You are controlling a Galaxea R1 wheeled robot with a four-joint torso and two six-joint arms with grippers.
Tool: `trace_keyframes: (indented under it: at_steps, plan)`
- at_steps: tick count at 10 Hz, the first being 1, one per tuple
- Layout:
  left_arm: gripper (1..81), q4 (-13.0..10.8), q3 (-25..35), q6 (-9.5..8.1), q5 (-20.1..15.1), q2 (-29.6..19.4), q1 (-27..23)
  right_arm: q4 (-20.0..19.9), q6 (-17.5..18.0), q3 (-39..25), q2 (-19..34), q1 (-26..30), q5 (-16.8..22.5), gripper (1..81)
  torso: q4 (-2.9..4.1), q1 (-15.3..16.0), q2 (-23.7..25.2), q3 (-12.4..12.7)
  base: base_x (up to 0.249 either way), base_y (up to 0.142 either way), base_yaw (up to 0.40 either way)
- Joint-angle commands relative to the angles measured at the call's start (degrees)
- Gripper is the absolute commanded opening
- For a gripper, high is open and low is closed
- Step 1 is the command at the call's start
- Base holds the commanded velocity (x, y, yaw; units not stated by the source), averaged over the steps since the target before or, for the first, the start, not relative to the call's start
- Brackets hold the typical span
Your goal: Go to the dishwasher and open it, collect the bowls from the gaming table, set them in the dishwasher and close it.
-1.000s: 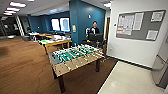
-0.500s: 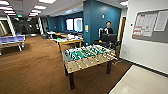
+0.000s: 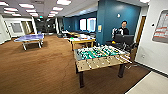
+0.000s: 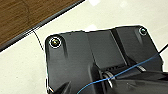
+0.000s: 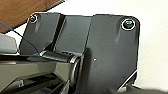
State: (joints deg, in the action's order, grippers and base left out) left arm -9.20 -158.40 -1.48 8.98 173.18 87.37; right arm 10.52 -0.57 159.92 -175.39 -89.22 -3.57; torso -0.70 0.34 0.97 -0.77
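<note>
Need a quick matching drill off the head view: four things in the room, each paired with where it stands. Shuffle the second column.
Things:
1. Table-football table with green field and rods
2. Blue table-tennis table
3. Yellow-sided game table with white top
4. Person in dark top

Places:
A. Far left, on the brown carpet
B. Behind the dark monitor, beside the teal wall
C. Nearest the camera, right of centre
D. Mid-room, beyond the football table

Pairs: 1-C, 2-A, 3-D, 4-B

Foosball table (image 3: 100, 56) blocks the right; brown carpet (image 3: 37, 70) lies open leftward.
</note>
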Motion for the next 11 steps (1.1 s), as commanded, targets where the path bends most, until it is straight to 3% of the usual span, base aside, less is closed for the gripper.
trace_keyframes:
  at_steps: [1,11]
  plan:
    - [81.1,-0.02,-0.24,0.24,-2.48,-0.2,-2.6,0.38,-0.05,-0.14,-0.25,2.51,2.61,81.1,0.0,0.0,0.0,0.0,0.0,0.0,0.367]
    - [81.1,-0.02,-0.24,0.24,-2.48,-0.02,-2.51,0.38,-0.13,-0.23,-0.52,2.6,2.61,81.1,0.0,-0.07,0.0,0.0,0.0,0.0,0.349]
